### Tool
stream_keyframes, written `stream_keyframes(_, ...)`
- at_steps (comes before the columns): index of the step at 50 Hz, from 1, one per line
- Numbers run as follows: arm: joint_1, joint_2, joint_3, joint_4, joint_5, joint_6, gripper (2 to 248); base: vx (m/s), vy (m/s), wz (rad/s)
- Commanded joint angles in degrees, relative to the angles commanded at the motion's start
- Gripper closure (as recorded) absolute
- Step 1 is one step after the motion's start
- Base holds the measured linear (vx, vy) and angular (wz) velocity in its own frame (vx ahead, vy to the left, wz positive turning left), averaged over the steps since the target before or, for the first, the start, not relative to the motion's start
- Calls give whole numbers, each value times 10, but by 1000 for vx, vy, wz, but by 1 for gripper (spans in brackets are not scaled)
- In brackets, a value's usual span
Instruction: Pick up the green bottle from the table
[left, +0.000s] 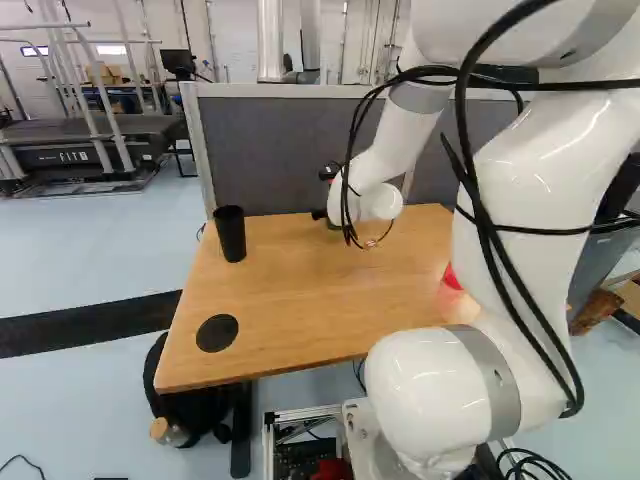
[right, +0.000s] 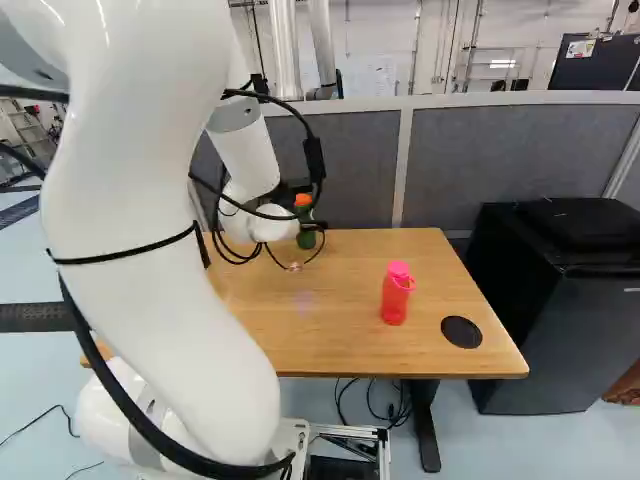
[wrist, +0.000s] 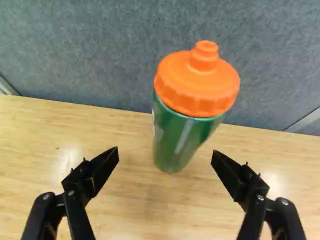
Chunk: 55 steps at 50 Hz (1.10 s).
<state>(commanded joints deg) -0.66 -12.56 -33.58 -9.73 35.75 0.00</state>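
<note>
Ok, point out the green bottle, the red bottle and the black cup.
Green bottle (wrist: 172, 142): wrist view, on its green body.
Red bottle (right: 395, 300): right base view, on its body below the cap.
Black cup (left: 231, 238): left base view, on its side wall.

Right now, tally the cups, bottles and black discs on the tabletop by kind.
Bottles: 2 (green bottle, red bottle)
Cups: 1 (black cup)
Discs: 2 (left black disc, right black disc)
Total: 5

Wooden table (right: 300, 335) | upright on it: black cup (left: 231, 235), green bottle (wrist: 177, 137), red bottle (right: 396, 298)
</note>
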Motion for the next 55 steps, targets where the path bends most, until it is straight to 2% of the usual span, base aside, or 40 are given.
stream_keyframes(18, -2, -18, -21, 0, 0, 0, 4, 0, 0, 0)
stream_keyframes(19, -2, -18, -21, 0, 0, 0, 38, 0, 0, 0)
stream_keyframes(23, -2, -18, -21, 0, 0, 0, 38, 0, 0, 0)
stream_keyframes(24, -2, -18, -21, 0, 0, 0, 76, 0, 0, 0)
stream_keyframes(29, -2, -18, -21, 0, 0, 0, 76, 0, 0, 0)
stream_keyframes(30, -2, -18, -21, 0, 0, 0, 115, 0, 0, 0)
stream_keyframes(34, -2, -18, -21, 0, 0, 0, 115, 0, 0, 0)
stream_keyframes(35, -2, -18, -21, 0, 0, 0, 138, 0, 0, 0)
stream_keyframes(55, -2, -2, -17, 0, 0, 0, 140, 0, 0, 0)
